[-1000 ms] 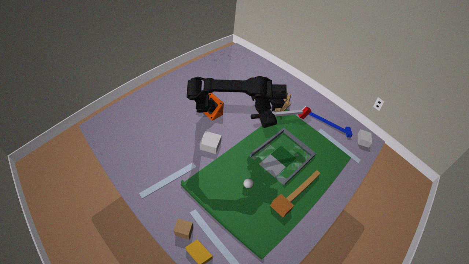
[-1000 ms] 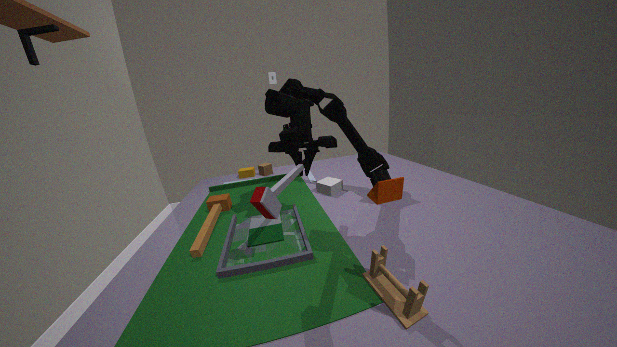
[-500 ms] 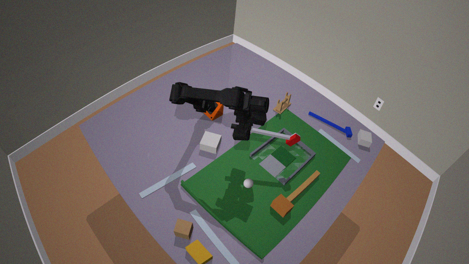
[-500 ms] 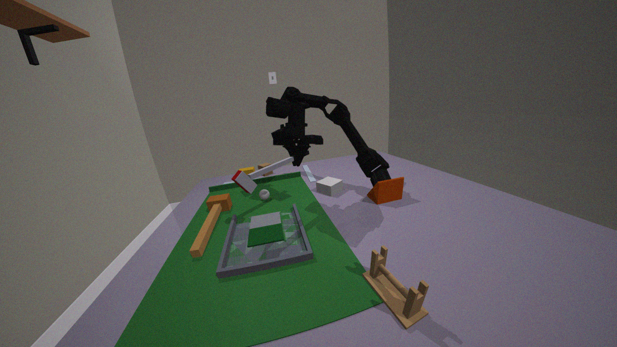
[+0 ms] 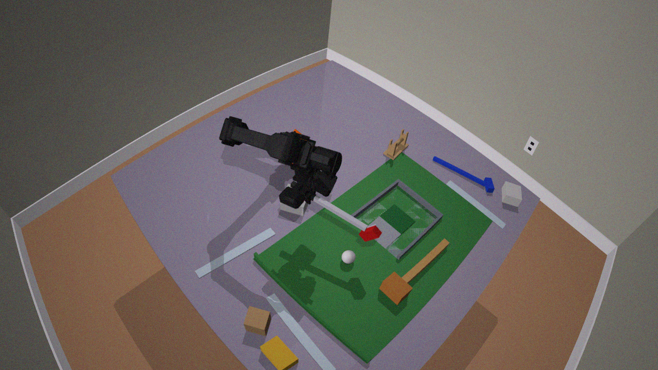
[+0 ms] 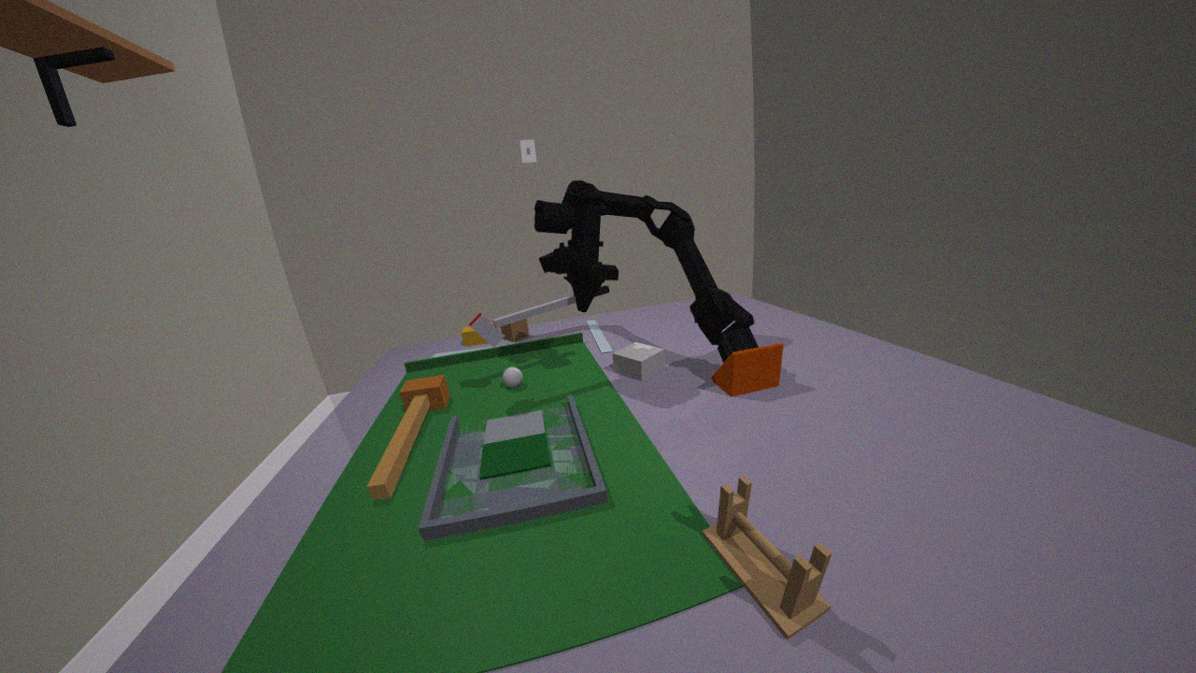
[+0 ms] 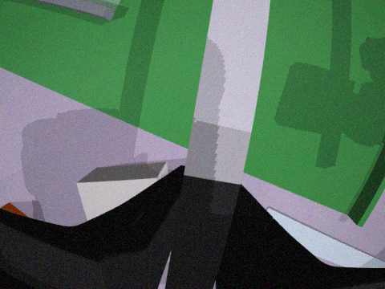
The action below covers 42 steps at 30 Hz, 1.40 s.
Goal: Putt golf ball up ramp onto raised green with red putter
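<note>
I have the fingers clamped on the red putter (image 5: 342,215), held in the air; its grey shaft runs out over the green mat (image 5: 331,294), red head pointing toward the golf ball (image 5: 348,256), just short of it.

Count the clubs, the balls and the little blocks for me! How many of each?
Clubs: 3 (red putter, blue club, wooden mallet)
Balls: 1 (golf ball)
Blocks: 4 (white block, grey block, tan block, yellow block)
Total: 8
</note>
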Motion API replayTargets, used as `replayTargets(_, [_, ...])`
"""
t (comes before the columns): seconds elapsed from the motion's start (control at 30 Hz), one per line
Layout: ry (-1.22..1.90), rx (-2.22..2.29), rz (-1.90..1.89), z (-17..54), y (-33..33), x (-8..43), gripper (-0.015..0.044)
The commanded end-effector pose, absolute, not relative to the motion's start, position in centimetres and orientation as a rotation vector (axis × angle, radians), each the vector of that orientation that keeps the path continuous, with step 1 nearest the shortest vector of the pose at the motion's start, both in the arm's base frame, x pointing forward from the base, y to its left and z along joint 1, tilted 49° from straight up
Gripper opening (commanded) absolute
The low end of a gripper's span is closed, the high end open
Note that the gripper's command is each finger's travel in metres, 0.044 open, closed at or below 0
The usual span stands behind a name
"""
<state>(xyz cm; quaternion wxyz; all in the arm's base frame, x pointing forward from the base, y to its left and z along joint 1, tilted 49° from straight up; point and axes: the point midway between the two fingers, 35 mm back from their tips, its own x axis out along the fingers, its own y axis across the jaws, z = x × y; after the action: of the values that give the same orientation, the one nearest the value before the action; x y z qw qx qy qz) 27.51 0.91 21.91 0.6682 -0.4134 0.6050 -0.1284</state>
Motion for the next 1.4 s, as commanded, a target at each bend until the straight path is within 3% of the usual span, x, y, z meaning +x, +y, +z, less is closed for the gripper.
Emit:
replayTargets(0.0, [1.323, -0.87, -0.39, 23.8, -1.2, 26.2, 0.0])
replayTargets(1.37, [1.417, -0.743, -0.575, 20.6, -7.4, 26.3, 0.0])
